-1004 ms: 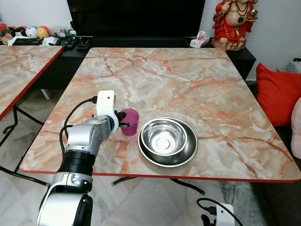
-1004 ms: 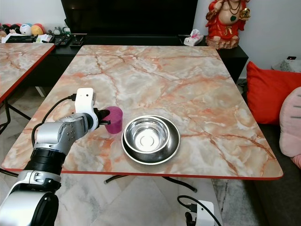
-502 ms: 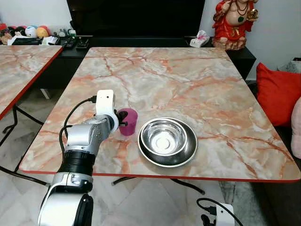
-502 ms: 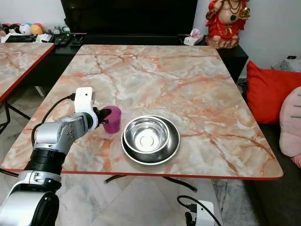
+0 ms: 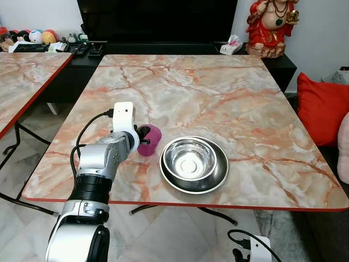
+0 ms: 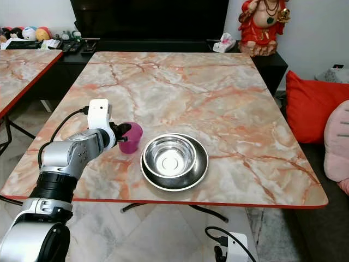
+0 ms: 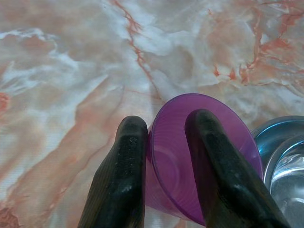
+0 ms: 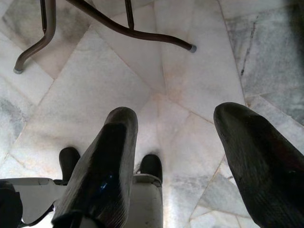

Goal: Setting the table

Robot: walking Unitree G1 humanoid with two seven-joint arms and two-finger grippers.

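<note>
One purple cup (image 5: 150, 140), tilted, sits left of centre in the left eye view on the marble table (image 5: 218, 93), beside the steel bowl (image 5: 193, 162). Left wrist view: the left claw (image 7: 164, 156) pinches its rim. Right wrist view: the right claw (image 8: 190, 156) gapes wide above floor tiles (image 8: 156, 61).

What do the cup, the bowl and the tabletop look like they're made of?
Cup: likely plastic, translucent purple with fine ribbing, its rim pinched by the left tool.
Bowl: metal, probably stainless steel, with a shiny mirror-like inside, sitting in a wider metal dish.
Tabletop: marble-look orange and grey veining with a red edge; stone or printed laminate, can't tell.
</note>
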